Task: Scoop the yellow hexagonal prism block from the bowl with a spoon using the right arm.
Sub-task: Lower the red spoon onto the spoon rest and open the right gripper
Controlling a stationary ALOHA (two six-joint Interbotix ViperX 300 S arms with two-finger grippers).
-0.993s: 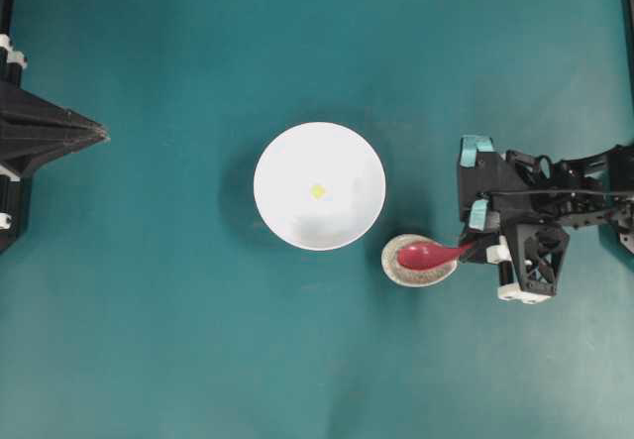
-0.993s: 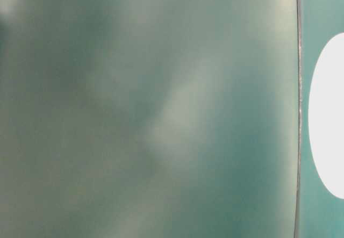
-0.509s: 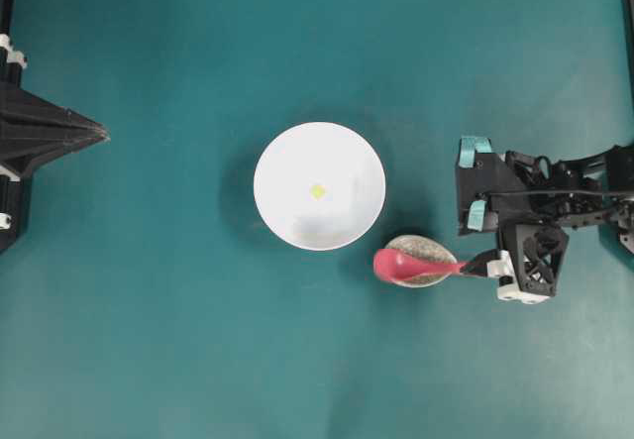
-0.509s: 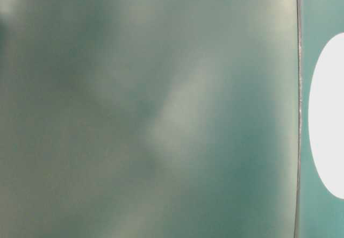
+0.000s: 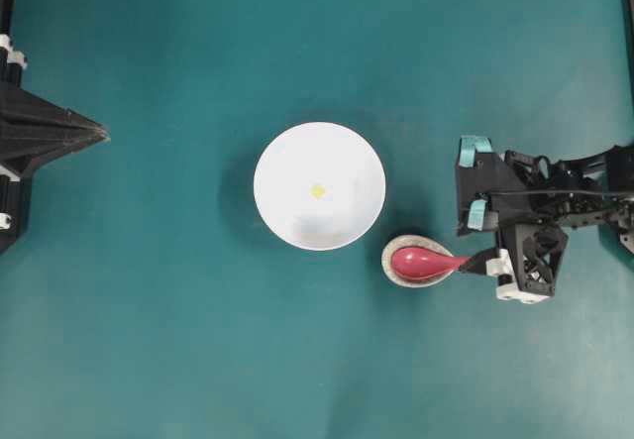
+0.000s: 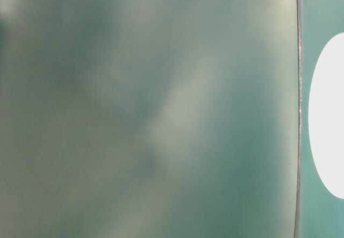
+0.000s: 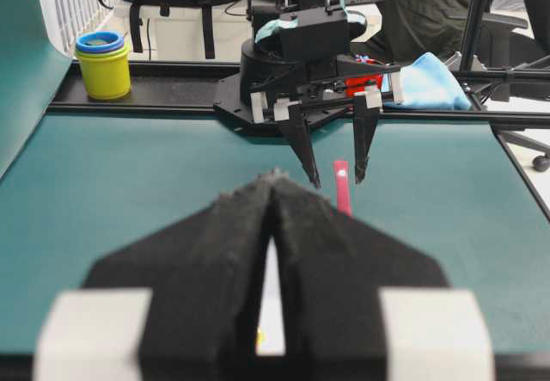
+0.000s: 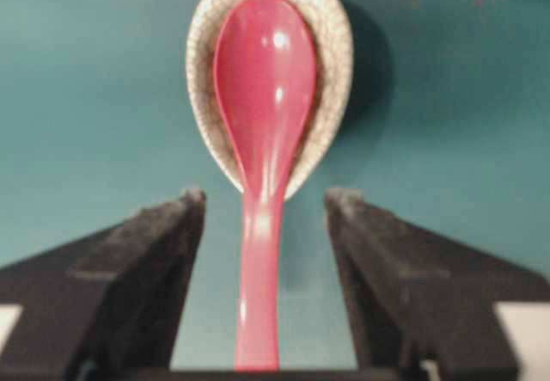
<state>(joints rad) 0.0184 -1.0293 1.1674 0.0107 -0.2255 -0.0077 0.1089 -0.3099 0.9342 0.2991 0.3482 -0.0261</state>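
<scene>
Between the right gripper's point(image 8: 262, 218) two dark fingers point(image 8: 142, 252) runs the handle of the spoon point(image 8: 262, 114) — the jaws stand wide apart with clear gaps on both sides, so nothing is held. The wrist view shows the handle lying roughly down the middle of the gap, its oval head resting in the small speckled dish point(image 8: 335, 63) just ahead.

For a good pickup, the fingers should close squarely on the straight part of the handle, well behind the head, so the glossy surface does not twist or slide out. Keeping the handle centred before squeezing matters — an off-centre pinch would likely swing the head sideways off the dish.

From overhead, the dish sits just beside the lower right rim of the bowl point(image 5: 282, 216), and the yellow hexagonal prism block point(image 5: 317, 190) lies near the bowl's middle, untouched. The block is tiny against the spoon head, so once lifted the spoon will need a low, shallow entry along the bowl floor to get under it.

At the far left edge the left gripper point(image 7: 271, 193) is parked with its jaws pressed together on nothing.
</scene>
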